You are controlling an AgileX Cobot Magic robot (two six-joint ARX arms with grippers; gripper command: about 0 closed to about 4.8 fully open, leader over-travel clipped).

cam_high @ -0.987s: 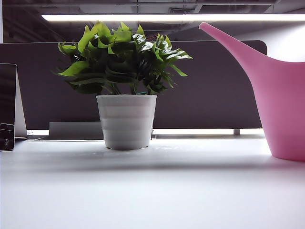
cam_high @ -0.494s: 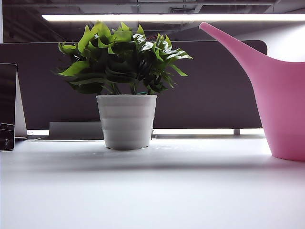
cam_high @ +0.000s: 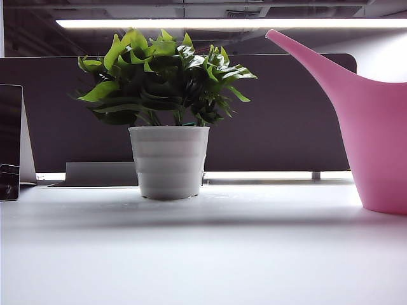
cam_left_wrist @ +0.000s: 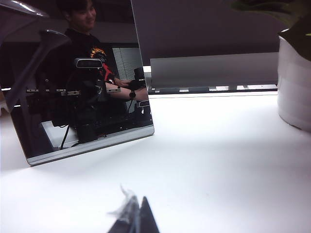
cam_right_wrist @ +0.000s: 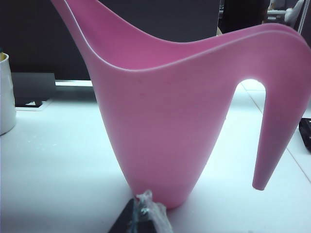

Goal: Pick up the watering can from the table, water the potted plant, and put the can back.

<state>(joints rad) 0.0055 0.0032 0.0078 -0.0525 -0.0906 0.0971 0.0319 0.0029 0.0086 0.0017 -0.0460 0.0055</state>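
The pink watering can (cam_high: 375, 140) stands upright on the white table (cam_high: 203, 254) at the right, its long spout rising toward the potted plant (cam_high: 166, 82) in its white ribbed pot (cam_high: 169, 162). The right wrist view shows the watering can (cam_right_wrist: 165, 121) close up with its open handle (cam_right_wrist: 272, 141); my right gripper (cam_right_wrist: 141, 216) sits just in front of its base, shut and holding nothing, tape on its tips. My left gripper (cam_left_wrist: 135, 216) rests low over bare table, shut and empty, with the pot's (cam_left_wrist: 295, 82) side off to one edge. Neither gripper shows in the exterior view.
A leaning mirror panel (cam_left_wrist: 82, 82) stands on the table near the left gripper, also seen as a dark panel (cam_high: 10, 143) at the exterior view's left edge. A dark partition wall (cam_high: 280, 114) runs behind the table. A grey box (cam_high: 102, 173) lies behind the pot.
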